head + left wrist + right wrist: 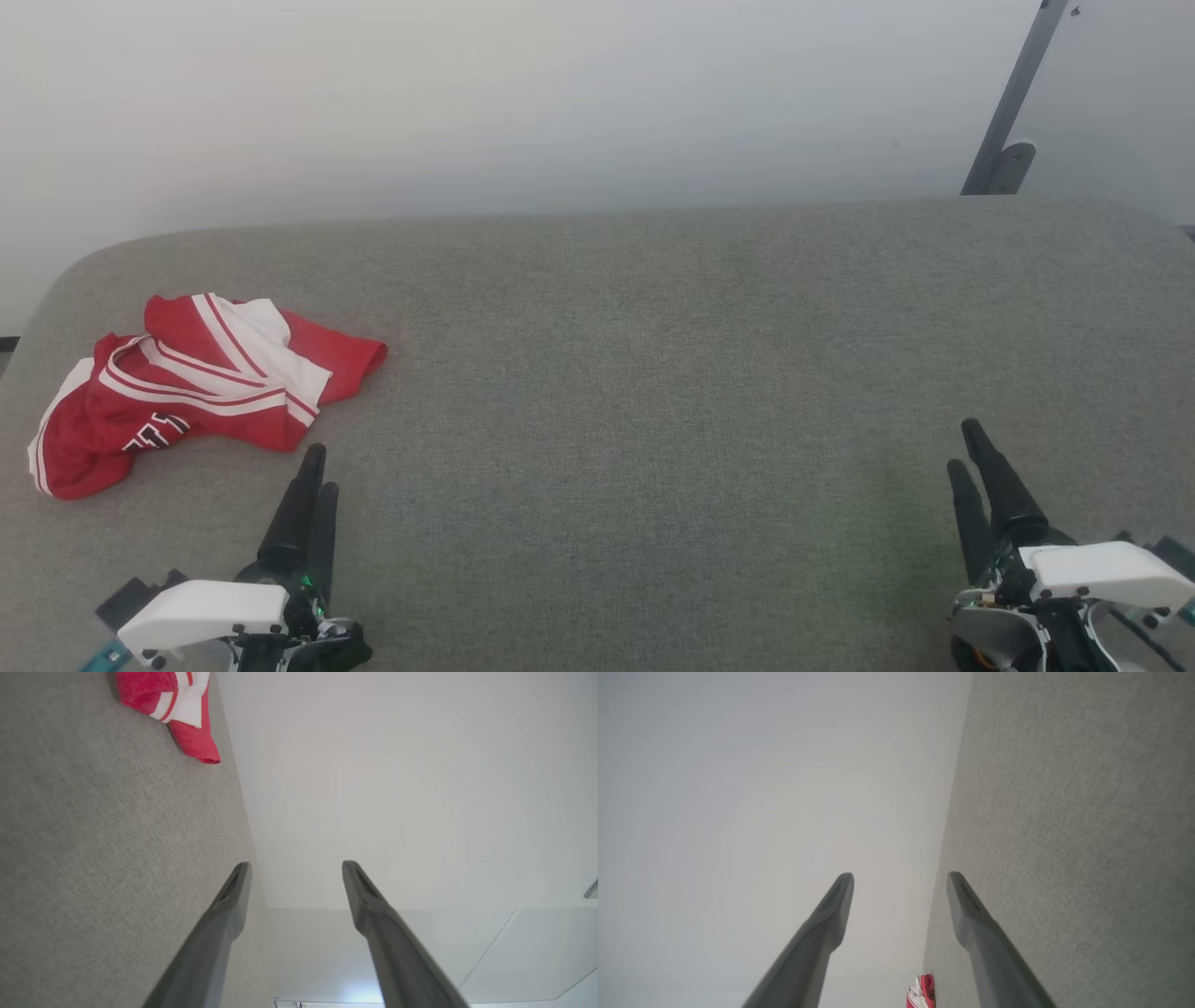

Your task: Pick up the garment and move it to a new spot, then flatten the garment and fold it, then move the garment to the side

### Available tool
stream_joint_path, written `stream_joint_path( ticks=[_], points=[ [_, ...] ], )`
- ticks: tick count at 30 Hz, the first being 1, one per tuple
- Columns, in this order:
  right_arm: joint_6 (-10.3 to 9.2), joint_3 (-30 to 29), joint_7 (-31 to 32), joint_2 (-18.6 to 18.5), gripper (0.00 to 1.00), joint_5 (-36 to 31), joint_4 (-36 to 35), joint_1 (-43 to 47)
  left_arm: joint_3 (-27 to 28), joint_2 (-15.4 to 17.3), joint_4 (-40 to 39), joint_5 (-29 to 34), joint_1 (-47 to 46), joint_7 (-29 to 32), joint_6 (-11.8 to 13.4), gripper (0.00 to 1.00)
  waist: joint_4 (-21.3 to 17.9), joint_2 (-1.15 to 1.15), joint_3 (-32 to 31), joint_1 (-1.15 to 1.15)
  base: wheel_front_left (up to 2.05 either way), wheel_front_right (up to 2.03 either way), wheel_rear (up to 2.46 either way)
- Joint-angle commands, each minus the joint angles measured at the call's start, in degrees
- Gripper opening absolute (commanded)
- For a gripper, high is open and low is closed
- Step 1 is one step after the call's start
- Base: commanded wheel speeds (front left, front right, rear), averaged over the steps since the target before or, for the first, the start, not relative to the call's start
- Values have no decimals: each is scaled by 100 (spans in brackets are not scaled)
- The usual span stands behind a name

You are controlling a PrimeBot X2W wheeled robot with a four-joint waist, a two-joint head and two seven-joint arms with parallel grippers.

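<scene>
The garment (201,392), a red-and-white jersey, lies crumpled at the grey table's (653,373) left end, not yet picked up. The left gripper (320,467) and right gripper (963,444) hover empty at the table's near edge, fingers spread wide, apparently ready for a first grasp.

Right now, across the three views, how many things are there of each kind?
Jersey: 1
End effectors: 2 (left end effector, right end effector), both open
Surface: 1
Post: 1
Total: 5
</scene>
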Motion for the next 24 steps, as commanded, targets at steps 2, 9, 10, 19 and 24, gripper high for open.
stream_joint_path(
  ticks=[2,9,10,19,24],
  points=[
    [2,60,-143,-116,100,-236,-47,-229,-19,121,-100,257,-208,-110,-4,100,4,0,0,0,0,0,0],
    [2,229,-379,-271,100,-1063,38,-365,39,222,-141,1160,-240,-305,43,100,11,0,2,0,0,0,0],
    [2,221,-404,-272,100,-1180,37,-379,60,215,-159,1308,-237,-331,56,100,12,0,3,0,0,0,0],
    [2,277,-595,-361,100,-2310,10,-465,104,200,-362,2555,-158,-523,104,100,16,0,0,0,0,0,0],
    [2,314,-709,-410,100,-3074,-17,-499,32,235,-430,3274,-93,-636,161,100,21,0,-5,0,0,0,0]
  ],
)
